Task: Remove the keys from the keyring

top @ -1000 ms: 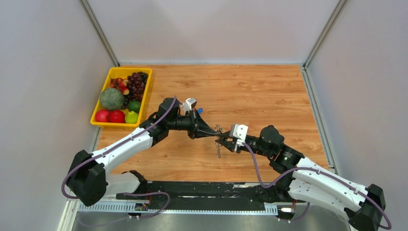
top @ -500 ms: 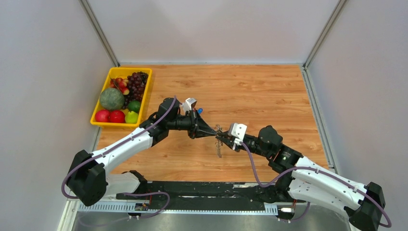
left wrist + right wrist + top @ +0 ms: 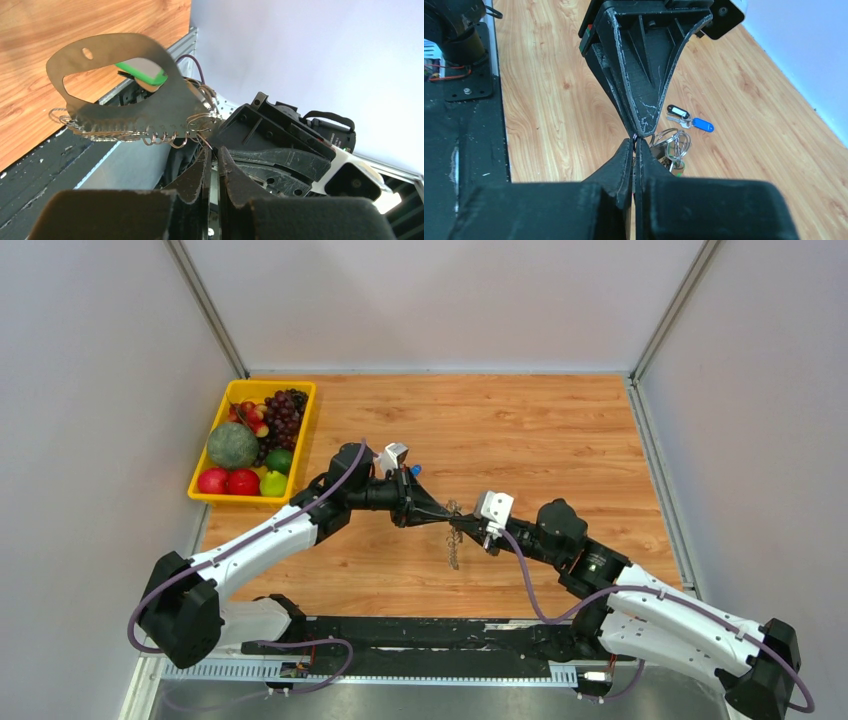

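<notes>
1. Hands: left hand (image 3: 214, 150) is clenched on the keyring (image 3: 165, 136) wire; right hand (image 3: 634, 142) is clenched tip-to-tip, catch not confirmable.
2. Keyring is held above the counter (image 3: 560, 430), top-view centre; wire could be dropped if pulled unevenly.
3. Two loose keys (image 3: 676, 111) on the counter, right of centre, are resolved in right wrist view; green tag (image 3: 142, 72) in left wrist view.

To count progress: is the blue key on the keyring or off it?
Off. The blue key lies on the table, apart from the keyring.
</notes>
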### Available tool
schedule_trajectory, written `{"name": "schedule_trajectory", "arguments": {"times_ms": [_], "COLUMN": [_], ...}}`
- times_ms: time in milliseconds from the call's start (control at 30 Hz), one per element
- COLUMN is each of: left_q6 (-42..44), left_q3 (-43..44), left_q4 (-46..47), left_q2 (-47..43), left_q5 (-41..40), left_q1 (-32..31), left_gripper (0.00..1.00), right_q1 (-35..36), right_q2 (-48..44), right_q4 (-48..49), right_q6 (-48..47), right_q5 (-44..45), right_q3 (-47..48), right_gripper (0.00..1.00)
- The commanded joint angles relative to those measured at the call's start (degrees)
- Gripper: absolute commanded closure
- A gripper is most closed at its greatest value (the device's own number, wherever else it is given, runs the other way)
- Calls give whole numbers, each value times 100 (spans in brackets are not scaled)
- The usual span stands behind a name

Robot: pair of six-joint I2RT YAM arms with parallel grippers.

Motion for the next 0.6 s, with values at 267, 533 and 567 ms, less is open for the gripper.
{"name": "schedule_trajectory", "arguments": {"times_ms": [267,533,567], "left_q6": [-353,521,618], "left_q3": [79,354,386], "left_q4": [905,-77,-163], "left_q2": [-196,-539,-559], "left_q5": [107,-211,-259], "left_q1": [27,263,296], "left_gripper": [64,52,50], "right_q1": [-122,-1026,-1144], "right_q2": [282,549,576], "right_q4": [-717,-738,-738], "right_q6": [1422,2404,2488], "right_q5": [-450,-1484,-1609], "right_q3": [925,1208,1221], "right_gripper": [100,100,100]}}
